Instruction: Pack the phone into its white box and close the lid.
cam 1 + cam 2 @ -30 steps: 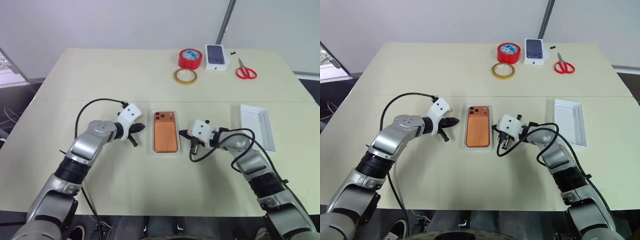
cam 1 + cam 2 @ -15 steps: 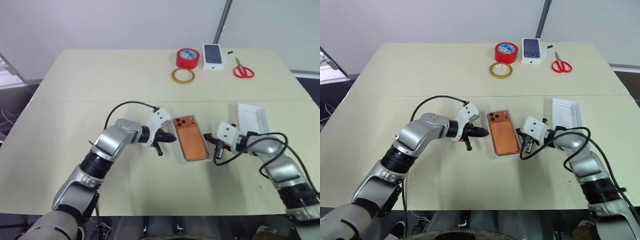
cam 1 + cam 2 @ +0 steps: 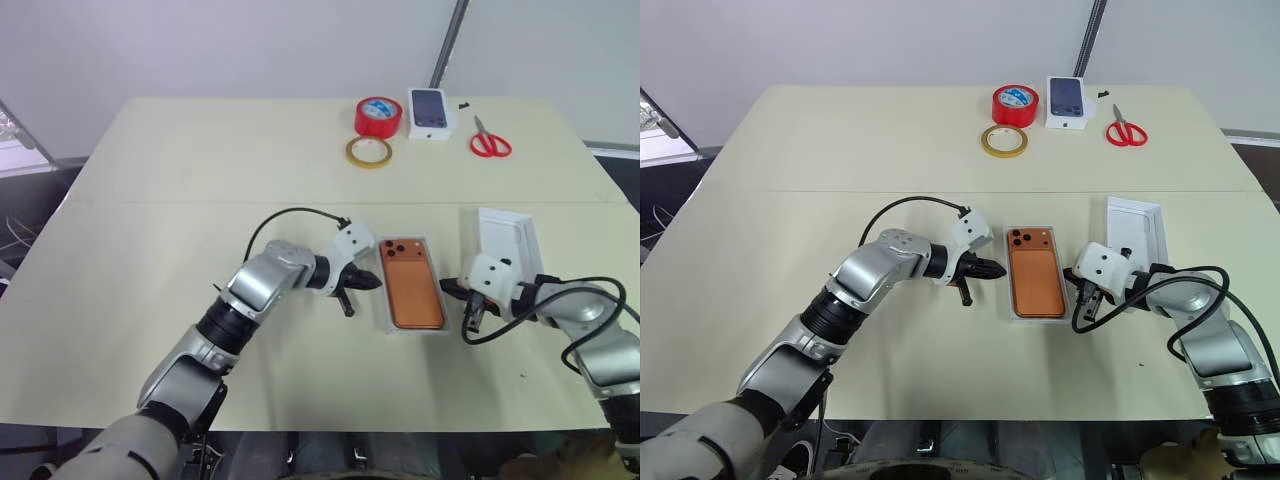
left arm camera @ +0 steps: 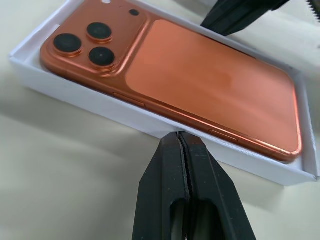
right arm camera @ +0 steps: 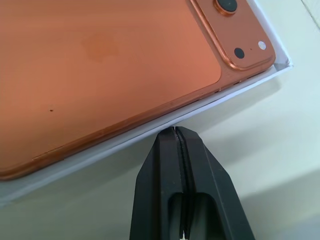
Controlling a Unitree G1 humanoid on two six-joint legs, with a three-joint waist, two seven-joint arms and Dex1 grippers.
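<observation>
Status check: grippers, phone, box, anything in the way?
Left gripper and right gripper shut, flanking the white box. Phone lies inside, back up. Lid off, beside right gripper. Nothing blocking.

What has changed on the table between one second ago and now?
The white box with the phone in it has slid toward the robot's right, nearer the lid. The left gripper and right gripper went with it, one at each long side, jaws shut, gripping nothing. The tape rolls, scissors and printed box stayed put.
</observation>
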